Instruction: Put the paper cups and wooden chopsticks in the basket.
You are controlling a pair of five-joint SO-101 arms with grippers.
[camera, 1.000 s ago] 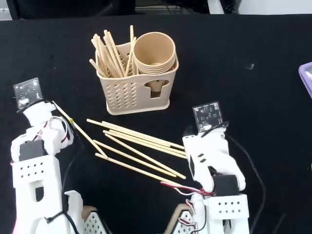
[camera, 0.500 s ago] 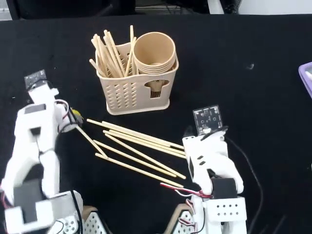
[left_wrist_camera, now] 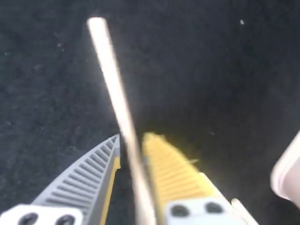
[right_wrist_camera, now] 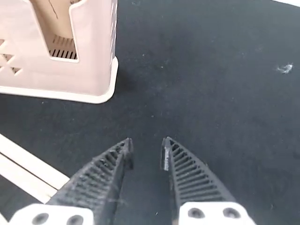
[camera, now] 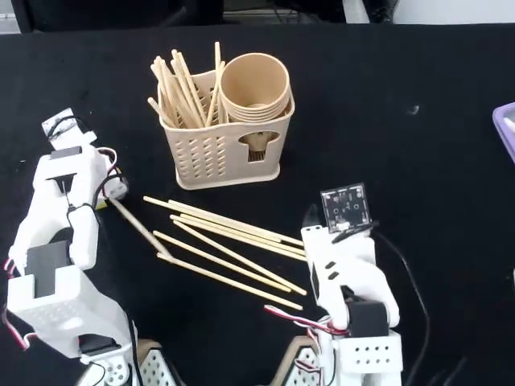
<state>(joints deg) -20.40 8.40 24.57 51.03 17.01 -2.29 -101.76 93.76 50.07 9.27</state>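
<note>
The left gripper (left_wrist_camera: 131, 139) is closing on a light, stiff, slippery chopstick (left_wrist_camera: 108, 65) near one end, so it may pivot; the right gripper (right_wrist_camera: 146, 149) sits narrowly open, empty.

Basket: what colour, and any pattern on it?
Beige basket, rows of small slots in its front wall; clearest in the high view.

Black ridged gripper (right_wrist_camera: 146, 149), fingers slightly parted, over the black tabletop (right_wrist_camera: 220, 70); beige slotted plastic basket (right_wrist_camera: 89, 61) ahead, pale wooden chopsticks (right_wrist_camera: 23, 165) alongside.
</note>
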